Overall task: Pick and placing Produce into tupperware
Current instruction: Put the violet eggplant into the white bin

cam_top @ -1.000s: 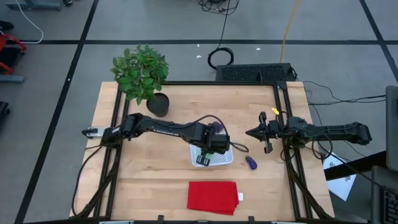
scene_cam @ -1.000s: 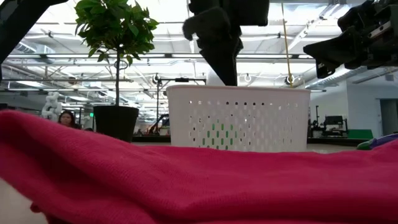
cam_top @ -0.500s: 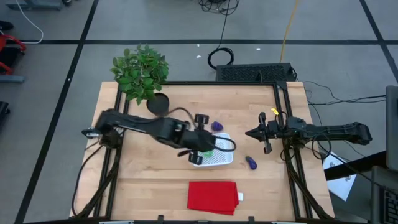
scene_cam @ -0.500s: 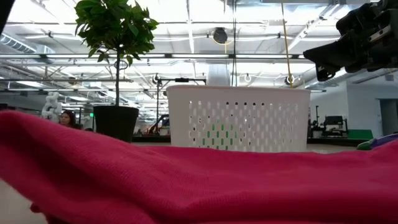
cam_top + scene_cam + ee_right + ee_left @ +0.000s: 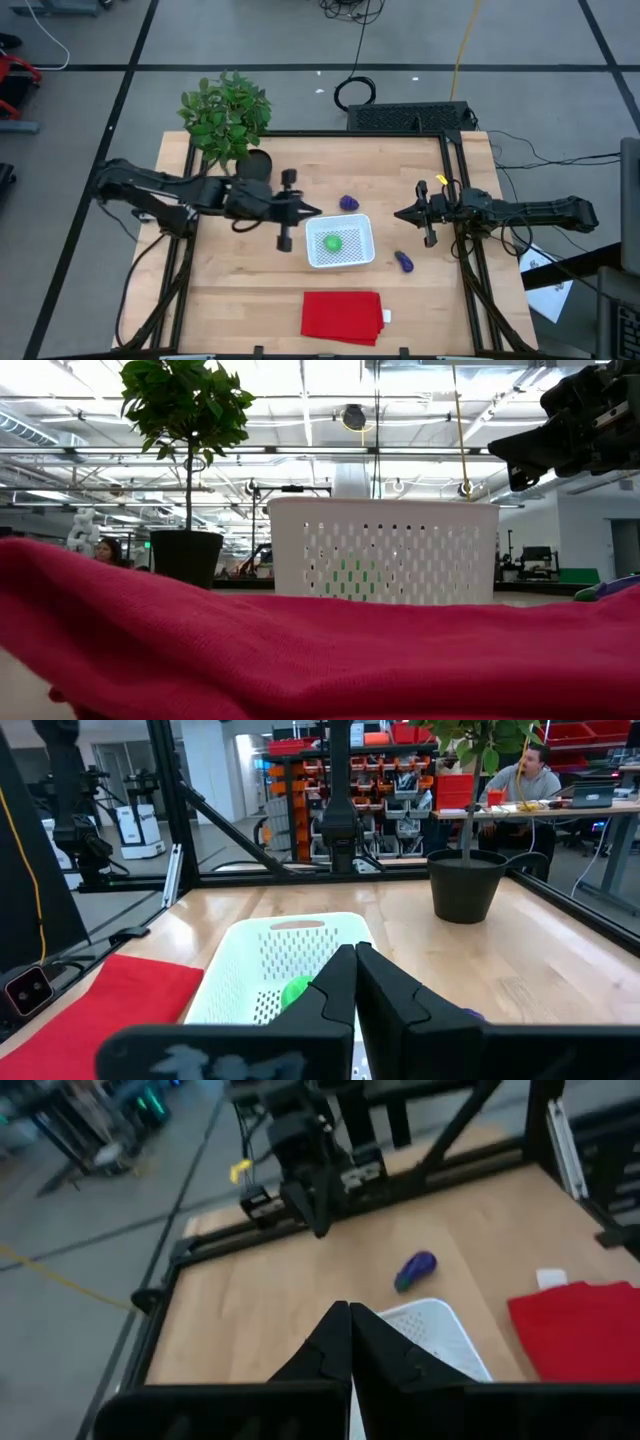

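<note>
White tupperware, mid-worktop: one round green produce item is contained; the rounded purple item and the elongated dark purple item are left outside, just beside it. A red cloth is laid nearer the front edge. Left gripper and right gripper are closed and empty; the potted plant's full height is given only by the low view.

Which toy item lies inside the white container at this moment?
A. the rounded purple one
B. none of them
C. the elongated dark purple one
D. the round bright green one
D. In the high view the round green item sits inside the white container, while the rounded purple item and the elongated dark purple item both lie on the table outside it.
</note>
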Controlling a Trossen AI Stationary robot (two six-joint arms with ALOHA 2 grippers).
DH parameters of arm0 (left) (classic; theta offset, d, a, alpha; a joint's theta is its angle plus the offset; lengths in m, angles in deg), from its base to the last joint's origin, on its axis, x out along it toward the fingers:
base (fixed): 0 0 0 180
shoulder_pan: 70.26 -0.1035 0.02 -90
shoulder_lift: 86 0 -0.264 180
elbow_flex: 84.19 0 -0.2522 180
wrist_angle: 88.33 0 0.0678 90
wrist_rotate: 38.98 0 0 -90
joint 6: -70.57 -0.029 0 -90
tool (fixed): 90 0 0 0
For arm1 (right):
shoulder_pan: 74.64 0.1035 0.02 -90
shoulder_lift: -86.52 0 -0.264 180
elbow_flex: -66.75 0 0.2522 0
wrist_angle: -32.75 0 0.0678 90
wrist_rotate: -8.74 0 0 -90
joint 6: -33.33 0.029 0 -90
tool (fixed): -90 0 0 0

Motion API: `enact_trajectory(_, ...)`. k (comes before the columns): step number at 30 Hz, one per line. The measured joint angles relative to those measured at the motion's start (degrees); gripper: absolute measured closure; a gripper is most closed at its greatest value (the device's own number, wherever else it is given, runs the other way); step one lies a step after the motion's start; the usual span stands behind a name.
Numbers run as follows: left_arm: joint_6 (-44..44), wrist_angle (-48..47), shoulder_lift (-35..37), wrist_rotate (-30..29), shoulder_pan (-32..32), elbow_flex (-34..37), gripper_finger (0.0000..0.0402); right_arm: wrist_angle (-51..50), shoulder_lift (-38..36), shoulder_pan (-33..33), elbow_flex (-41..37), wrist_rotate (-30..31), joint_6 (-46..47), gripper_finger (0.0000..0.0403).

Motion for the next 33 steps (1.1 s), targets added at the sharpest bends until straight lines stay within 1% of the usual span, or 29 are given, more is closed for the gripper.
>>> enact_trajectory(4, -0.44, 9.43, 7.27, -3.00, -0.08, 10.53, 0.0402, 0.00, 0.00, -0.01, 0.02, 0.00, -0.02, 0.0403)
enact_trajectory(6, 0.92, 12.77, 11.11, -2.95, -0.93, 14.90, 0.0402, 0.01, 0.00, 0.01, 0.02, 0.00, -0.02, 0.0403)
enact_trajectory(8, 1.81, 14.57, 14.46, 1.26, -2.08, 19.14, 0.0402, 0.02, 0.00, 0.00, 0.02, -0.01, -0.02, 0.0403)
enact_trajectory(11, 0.26, 17.07, 17.97, 12.04, -3.58, 25.31, 0.0402, 0.02, 0.00, 0.00, 0.02, -0.02, -0.02, 0.0403)
enact_trajectory(12, -0.67, 17.56, 19.17, 14.78, -4.04, 27.35, 0.0402, 0.02, 0.00, -0.01, 0.00, -0.02, -0.02, 0.0403)
enact_trajectory(13, -1.32, 18.88, 20.34, 16.37, -4.66, 29.31, 0.0402, 0.02, 0.00, -0.01, 0.00, -0.02, -0.02, 0.0403)
enact_trajectory(15, -1.48, 22.95, 22.42, 17.06, -6.17, 32.94, 0.0402, 0.02, 0.00, 0.01, 0.02, -0.02, -0.02, 0.0403)
enact_trajectory(17, -0.10, 25.78, 24.76, 17.85, -7.97, 36.56, 0.0402, 0.07, -0.02, -0.01, 0.02, -0.02, -0.02, 0.0403)
enact_trajectory(20, 2.42, 29.69, 28.71, 21.20, -9.92, 41.72, 0.0402, 0.24, 0.00, 0.00, 0.00, -0.02, 0.06, 0.0403)
enact_trajectory(22, 3.82, 32.08, 31.33, 21.09, -9.87, 45.12, 0.0402, 0.26, -0.02, 0.01, 0.02, -0.02, 0.20, 0.0403)
enact_trajectory(27, 5.80, 34.71, 36.40, 18.02, -9.29, 52.52, 0.0402, -0.18, 0.00, 0.01, 0.01, -0.17, 0.62, 0.0403)
enact_trajectory(33, 7.84, 34.39, 39.10, 18.30, -8.91, 57.83, 0.0402, -0.13, 0.00, -0.01, 0.00, -0.20, 1.29, 0.0403)
